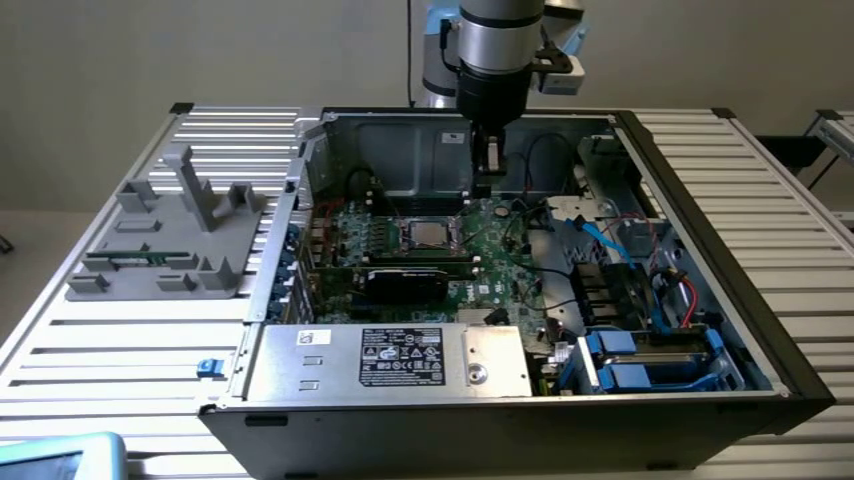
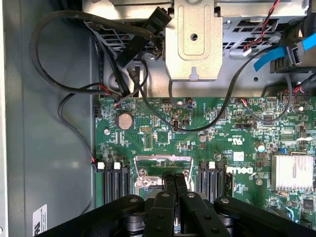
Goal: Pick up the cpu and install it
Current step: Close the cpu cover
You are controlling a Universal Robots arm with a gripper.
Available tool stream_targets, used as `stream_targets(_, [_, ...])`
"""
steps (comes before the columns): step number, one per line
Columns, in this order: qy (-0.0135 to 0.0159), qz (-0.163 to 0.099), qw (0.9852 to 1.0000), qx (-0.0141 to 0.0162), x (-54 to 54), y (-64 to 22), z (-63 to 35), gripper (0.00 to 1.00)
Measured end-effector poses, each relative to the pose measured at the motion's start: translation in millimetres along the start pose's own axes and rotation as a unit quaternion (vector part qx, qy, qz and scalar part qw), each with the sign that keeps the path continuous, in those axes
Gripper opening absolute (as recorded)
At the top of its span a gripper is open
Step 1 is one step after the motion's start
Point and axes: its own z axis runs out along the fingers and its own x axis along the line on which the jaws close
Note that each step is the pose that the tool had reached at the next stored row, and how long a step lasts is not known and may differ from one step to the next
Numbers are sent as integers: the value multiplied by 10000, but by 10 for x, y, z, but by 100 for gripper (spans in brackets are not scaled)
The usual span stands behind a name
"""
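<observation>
**Slatted table, open case: jaws shut above socket**

Table (image 1: 747,200): ribbed metal, bearing one tower case (image 1: 400,140) laid on its side with the lid off.

Landmark: socket (image 1: 400,222) (image 2: 146,170), a silvery frame at the middle of the board (image 1: 514,270).

Cpu (image 1: 427,236): silvery square lying flat inside the socket frame in the exterior view. It looks level. I cannot tell whether it is fully seated.

Gripper (image 1: 487,185) (image 2: 176,178): mine. The jaws are pressed together with nothing between them. It hangs above the socket, on the side toward the case's back wall, apart from the cpu. In the wrist view my fingertips (image 2: 170,180) cover the socket's middle.

Beside the socket: RAM slots (image 2: 111,182) on either side. Beyond it, black cables (image 2: 32,47) loop toward the case wall. PSU (image 1: 387,355): a silver labelled box across the board from the socket, at the case's front edge.

Jig (image 1: 174,235): grey, outside the case, well apart from the socket on the exterior view's left.

Handling note, my judgement: the chip appears placed, so the step in hand concerns its seat, not a grip.
- Any contact should come straight down over the socket's centre, slowly, with the jaw tips flat on the metal top.
- A sideways nudge risks bent pins.
- Stay off the slot latches and cables.
- The chip's edges should sit even with the frame all round.
</observation>
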Motion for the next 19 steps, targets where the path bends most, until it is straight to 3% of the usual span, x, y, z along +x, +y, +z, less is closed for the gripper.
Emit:
stream_targets(9, [-2,-1,10000,-2,-1,5,-1,12])
stream_targets(11, [1,-1,10000,-26,0,23,2,12])
stream_targets(13, [5,-2,10000,-72,0,52,2,12])
stream_targets(19, [23,-4,9996,-276,2,102,13,12])
